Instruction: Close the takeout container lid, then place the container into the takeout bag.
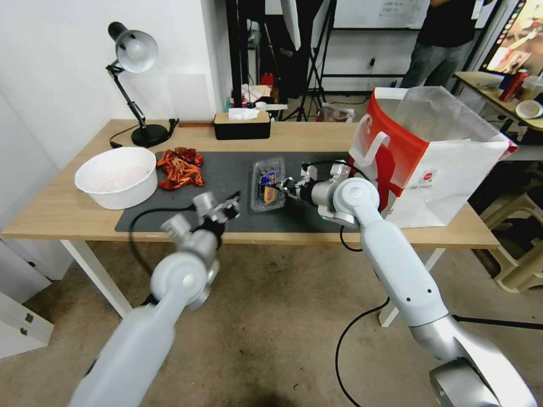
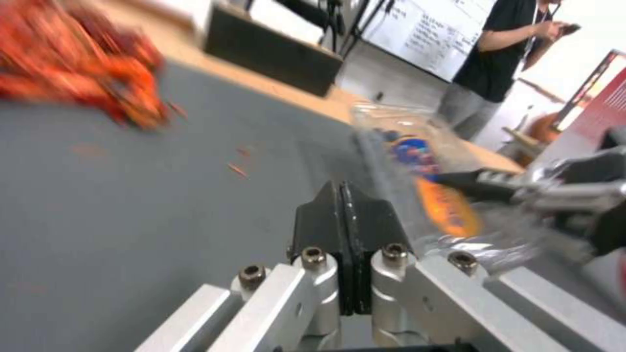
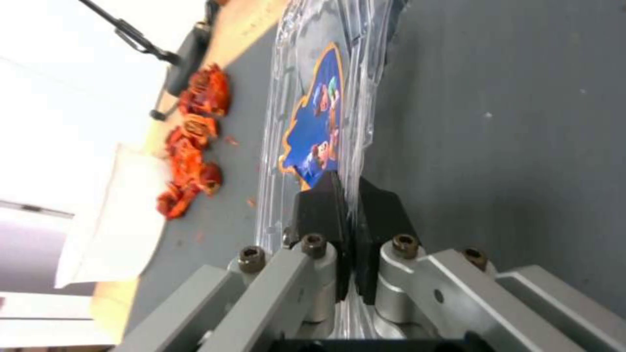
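The right gripper [image 3: 349,205] is pinched onto the rim of the small clear plastic clamshell takeout container [image 1: 268,184], mid-mat. The large white-and-red paper takeout bag [image 1: 447,164] stands at the container's three o'clock, on the holding arm's side. The left gripper [image 2: 344,208], fingers pressed together and empty, hovers at the container's eight o'clock.

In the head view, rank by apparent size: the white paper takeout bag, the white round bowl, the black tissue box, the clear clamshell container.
1. White-and-red paper takeout bag.
2. White round bowl.
3 and 4. Black tissue box and clear plastic clamshell container look alike; the box sits farther back, so unranked.
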You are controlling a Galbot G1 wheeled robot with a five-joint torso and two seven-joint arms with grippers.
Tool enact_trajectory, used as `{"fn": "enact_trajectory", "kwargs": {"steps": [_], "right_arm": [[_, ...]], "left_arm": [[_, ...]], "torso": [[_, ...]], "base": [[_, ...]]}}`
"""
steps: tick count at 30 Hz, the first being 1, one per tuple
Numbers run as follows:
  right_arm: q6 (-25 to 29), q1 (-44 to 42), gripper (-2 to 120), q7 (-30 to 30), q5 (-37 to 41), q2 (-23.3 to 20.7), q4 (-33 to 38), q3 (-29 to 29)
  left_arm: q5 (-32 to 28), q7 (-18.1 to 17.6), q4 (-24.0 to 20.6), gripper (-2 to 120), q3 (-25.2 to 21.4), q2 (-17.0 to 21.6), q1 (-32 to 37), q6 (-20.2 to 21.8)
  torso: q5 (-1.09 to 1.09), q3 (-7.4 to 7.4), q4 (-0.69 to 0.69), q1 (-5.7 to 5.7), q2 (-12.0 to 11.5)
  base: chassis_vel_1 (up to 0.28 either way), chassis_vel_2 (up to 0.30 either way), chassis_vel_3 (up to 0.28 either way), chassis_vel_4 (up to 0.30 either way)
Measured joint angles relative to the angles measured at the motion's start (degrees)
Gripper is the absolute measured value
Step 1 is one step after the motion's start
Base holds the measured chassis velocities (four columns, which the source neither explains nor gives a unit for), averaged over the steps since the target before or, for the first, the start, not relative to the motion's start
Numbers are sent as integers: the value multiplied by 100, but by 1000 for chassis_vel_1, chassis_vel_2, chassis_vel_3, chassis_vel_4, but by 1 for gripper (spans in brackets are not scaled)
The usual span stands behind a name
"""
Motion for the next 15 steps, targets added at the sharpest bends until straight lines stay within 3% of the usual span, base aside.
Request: {"fn": "enact_trajectory", "kwargs": {"steps": [2,4,6,11,15], "right_arm": [[29,-83,0,-43,11,-77,118,94],[93,-248,0,-85,17,-221,321,279],[107,-311,0,-102,17,-265,391,339],[126,-367,0,-172,-5,-275,434,371],[134,-373,0,-237,-39,-256,437,365]], "left_arm": [[357,153,-18,0,-21,105,79,-119],[836,328,-24,3,-17,238,154,-270],[1037,429,-42,8,-51,275,264,-354],[1599,652,-78,27,-353,256,818,-728],[1947,736,-93,41,-553,186,1144,-887]], "torso": [[0,0,1,0,0],[-1,0,-13,0,0],[-1,0,-14,1,0],[-1,1,-1,1,0],[-1,1,-4,1,0]], "base": [[0,0,0,0],[0,0,0,0],[0,0,0,0],[0,0,0,0],[0,0,0,0]]}}
